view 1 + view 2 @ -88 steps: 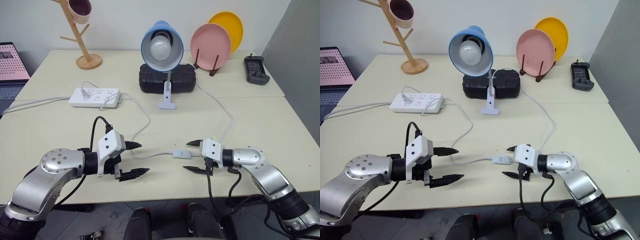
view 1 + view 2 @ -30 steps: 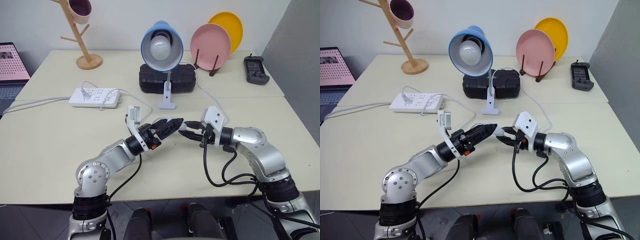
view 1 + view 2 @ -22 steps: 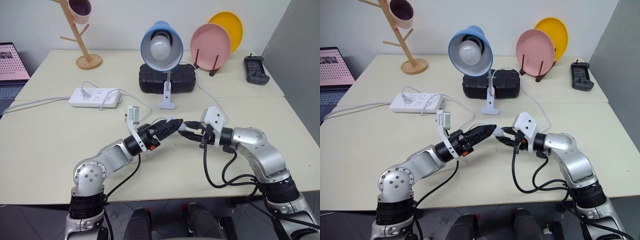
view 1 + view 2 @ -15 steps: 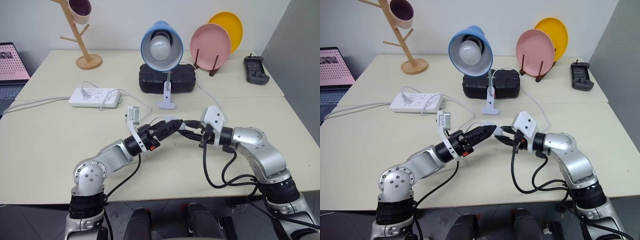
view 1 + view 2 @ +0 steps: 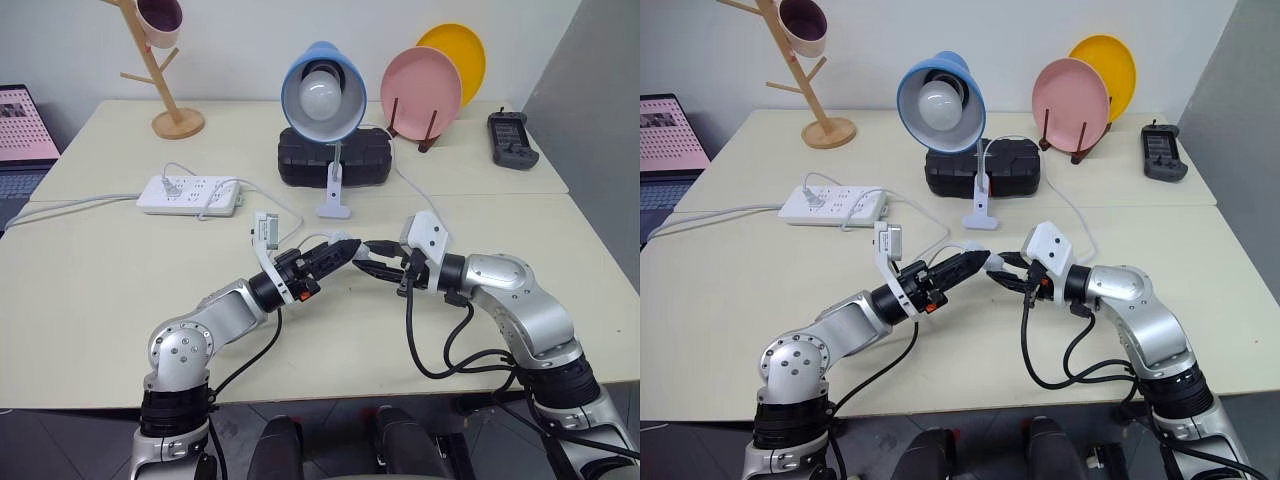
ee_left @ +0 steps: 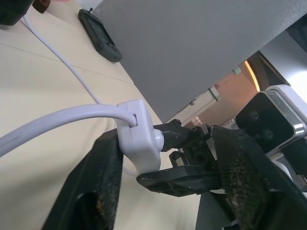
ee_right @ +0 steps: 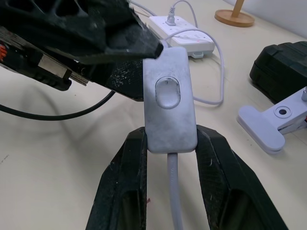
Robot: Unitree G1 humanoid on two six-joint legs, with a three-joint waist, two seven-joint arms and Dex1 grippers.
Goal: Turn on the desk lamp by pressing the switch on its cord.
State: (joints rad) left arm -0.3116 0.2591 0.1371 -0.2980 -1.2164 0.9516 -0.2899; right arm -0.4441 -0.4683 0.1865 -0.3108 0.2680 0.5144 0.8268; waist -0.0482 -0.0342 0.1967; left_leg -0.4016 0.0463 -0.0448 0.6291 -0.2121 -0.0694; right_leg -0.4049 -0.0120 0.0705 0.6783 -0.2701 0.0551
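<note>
While no lettering can be read on it, the switch [image 7: 170,109] is a plain white oblong with a small oval rocker at its middle, held above the table [image 5: 90,290] in front of the desk lamp [image 5: 322,95]. Pinching its near end, the right gripper [image 7: 169,143] clamps both sides. Meeting its far end, the left gripper [image 5: 340,249] has jaws partly closed, one tip against the switch beside the cord [image 6: 53,120].

Smooth white plastic switch [image 7: 169,101]; rough matt black pincer fingers [image 7: 122,184]; matt cream table [image 5: 90,270]
</note>
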